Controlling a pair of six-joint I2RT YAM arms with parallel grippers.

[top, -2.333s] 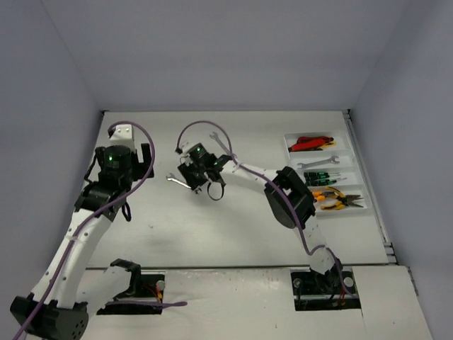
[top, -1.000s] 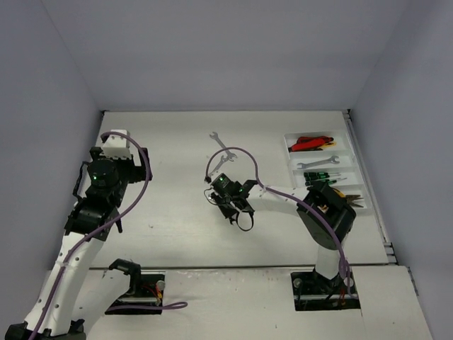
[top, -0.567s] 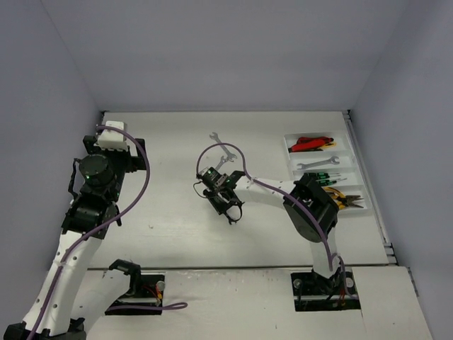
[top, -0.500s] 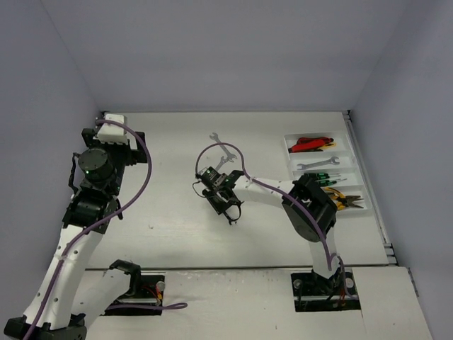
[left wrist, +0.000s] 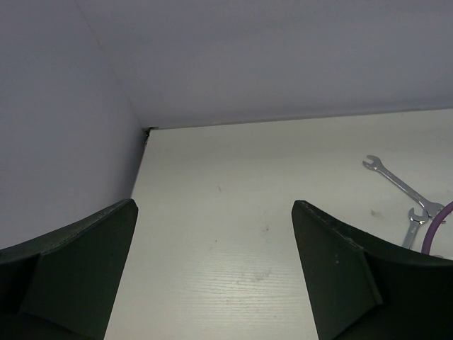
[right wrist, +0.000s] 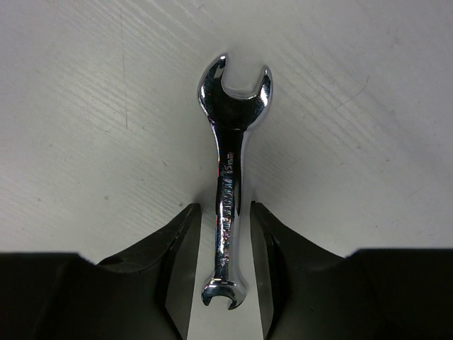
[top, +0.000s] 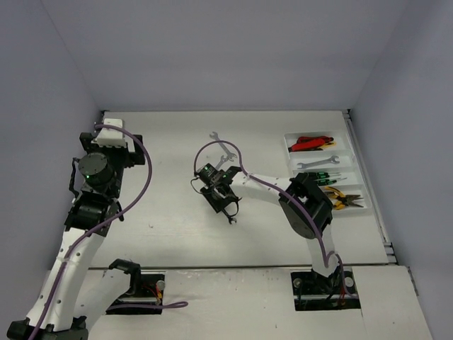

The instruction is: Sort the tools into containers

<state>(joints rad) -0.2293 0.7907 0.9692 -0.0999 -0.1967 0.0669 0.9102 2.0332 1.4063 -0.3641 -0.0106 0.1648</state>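
The white plastic tray (top: 290, 157) is holding one kind of tool in each of its four oblong compartments. Red-handled cutters (top: 309, 144) are in the farthest, then a flat silver wrench (top: 311, 164), then thin green-and-black screwdrivers (top: 323, 177), and orange-handled pliers (top: 341, 200) in the nearest. Well left of the tray, the right gripper (right wrist: 225, 210) is straddling a small shiny wrench (right wrist: 228, 163) lying on the matte, finely grained white table (right wrist: 85, 106). Its black jaws are standing loosened, with slivers of table showing beside the shaft. Two more wrenches (top: 221, 144) are lying left of the tray, farther back. Far left of the tray, the left gripper (left wrist: 212, 283) is gaping wide around nothing.
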